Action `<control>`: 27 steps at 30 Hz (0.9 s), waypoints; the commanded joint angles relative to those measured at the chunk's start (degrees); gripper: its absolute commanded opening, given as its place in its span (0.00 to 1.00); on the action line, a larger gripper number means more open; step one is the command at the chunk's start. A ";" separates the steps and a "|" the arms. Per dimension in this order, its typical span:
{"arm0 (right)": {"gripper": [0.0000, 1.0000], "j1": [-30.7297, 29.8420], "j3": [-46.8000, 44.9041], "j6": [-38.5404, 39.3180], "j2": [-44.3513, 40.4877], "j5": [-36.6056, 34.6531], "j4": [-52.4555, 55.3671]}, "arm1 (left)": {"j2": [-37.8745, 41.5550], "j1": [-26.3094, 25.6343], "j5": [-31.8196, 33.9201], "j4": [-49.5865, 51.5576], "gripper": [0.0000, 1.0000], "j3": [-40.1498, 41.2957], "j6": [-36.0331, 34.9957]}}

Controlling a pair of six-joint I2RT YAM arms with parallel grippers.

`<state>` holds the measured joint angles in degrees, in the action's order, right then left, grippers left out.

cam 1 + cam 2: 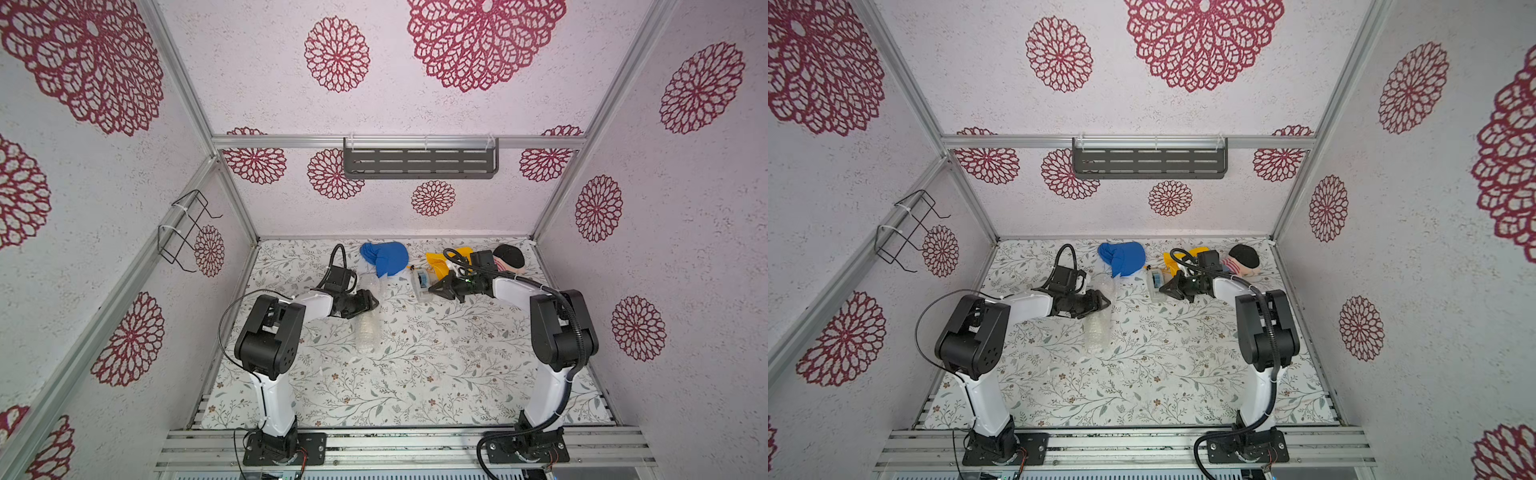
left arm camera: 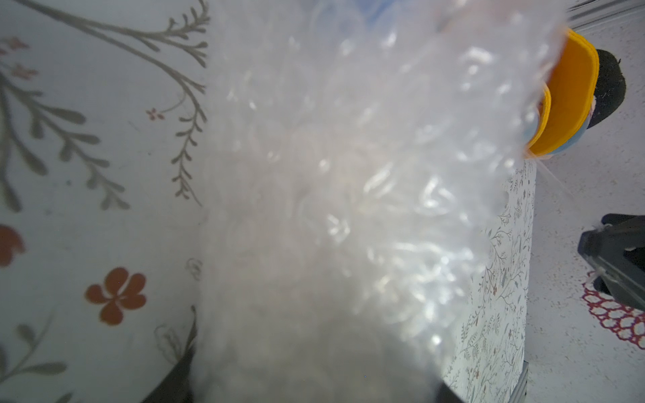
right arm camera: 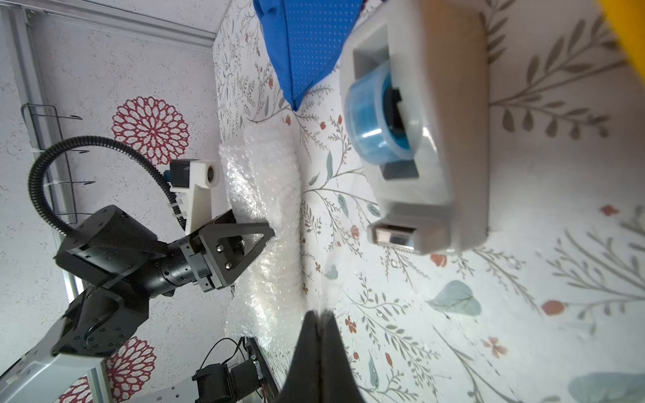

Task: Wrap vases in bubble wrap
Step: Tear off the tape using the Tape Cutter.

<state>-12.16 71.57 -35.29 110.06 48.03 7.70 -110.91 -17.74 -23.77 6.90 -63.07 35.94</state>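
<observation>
clear bubble wrap (image 1: 368,332), rolled in long bundle, lying flat, L-centre of mat (image 1: 436,374)

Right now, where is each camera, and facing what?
Top views: high behind the arms, looking down on the table; both arms show.
Left wrist: on the left arm, facing bubble wrap close up; little body shows.
Right wrist: on the right arm, facing the tape dispenser past its shut right claw.
Shared: both wrists see bubble wrap.
</observation>
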 commanded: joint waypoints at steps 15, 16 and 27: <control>0.00 -0.13 -7.22 3.65 -5.01 0.18 0.29 | -1.06 -0.33 -0.67 0.74 0.07 -1.40 -1.36; 0.00 -0.22 -7.48 3.67 -4.91 0.06 0.13 | -1.06 -0.28 -0.63 0.74 0.08 -1.36 -1.32; 0.00 -0.39 -9.35 5.04 -1.03 -3.05 -0.94 | -1.06 -0.31 -0.58 0.83 0.07 -1.44 -1.34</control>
<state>-12.27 62.89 -32.32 108.33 44.95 4.49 -111.02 -17.74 -23.86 7.35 -63.40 35.57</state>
